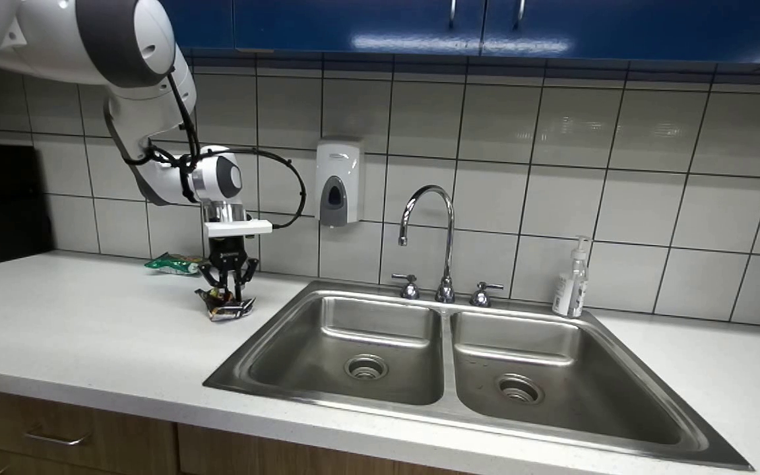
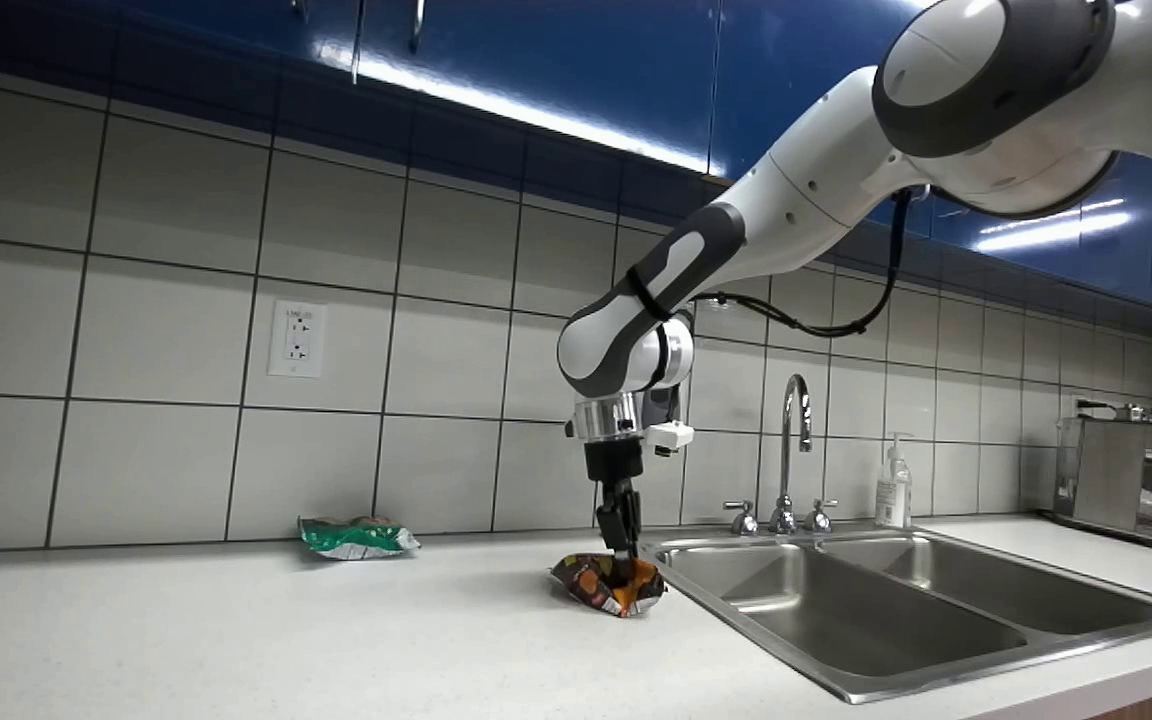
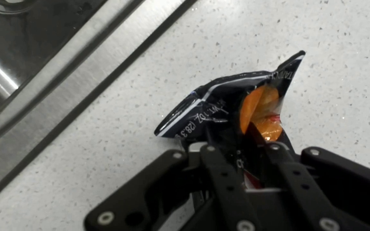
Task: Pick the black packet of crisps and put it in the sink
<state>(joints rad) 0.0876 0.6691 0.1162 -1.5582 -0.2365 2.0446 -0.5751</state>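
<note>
Arm glossy white, rounded, smooth, with broad charcoal bands and small dark pits. Black strap wrapped lower down. Cable black too, thin, tied at intervals. Collar bright silver, with a white bar just beside. Gripper dull black, angular, hinged; screws round, silvery.

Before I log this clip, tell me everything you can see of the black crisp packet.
The packet is glossy and film-like, mostly black, with orange crisp-like shapes, pale stripes and white print. Crumpled, one corner jutting out, it sits on the counter beside the sink but not touching it. The gripper touches it from above; whether it is firmly gripped, I cannot tell.
</note>
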